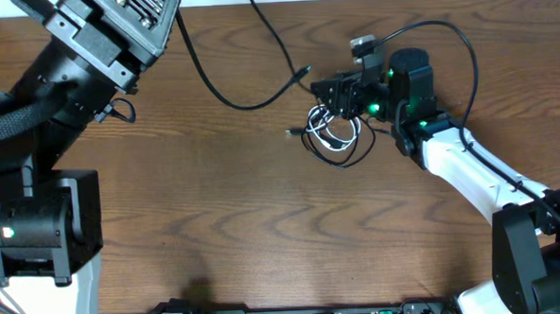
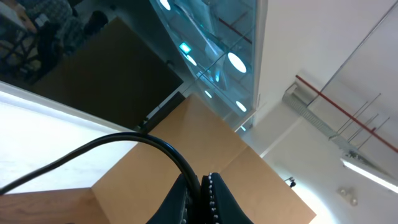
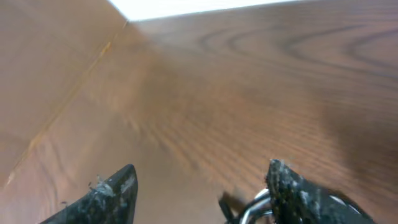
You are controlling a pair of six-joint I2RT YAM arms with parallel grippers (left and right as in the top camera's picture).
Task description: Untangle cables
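My left gripper point(image 2: 200, 186) is shut on a black cable point(image 2: 124, 140) and is lifted, its camera facing the ceiling. In the overhead view that black cable point(image 1: 222, 95) sags from the left arm at the top left to a plug end point(image 1: 304, 72) above the table. A small tangle of white cable point(image 1: 329, 141) and black loops point(image 1: 354, 157) lies right of centre. My right gripper point(image 1: 342, 99) is open just above the tangle's far edge. In the right wrist view the open gripper point(image 3: 202, 186) has a bit of white cable point(image 3: 249, 211) by its right finger.
The wooden table point(image 1: 264, 224) has its far edge along the top. The left arm's base point(image 1: 37, 224) stands at the left, the right arm's base point(image 1: 540, 250) at the lower right. A second dark wire point(image 1: 270, 30) runs down from the top edge.
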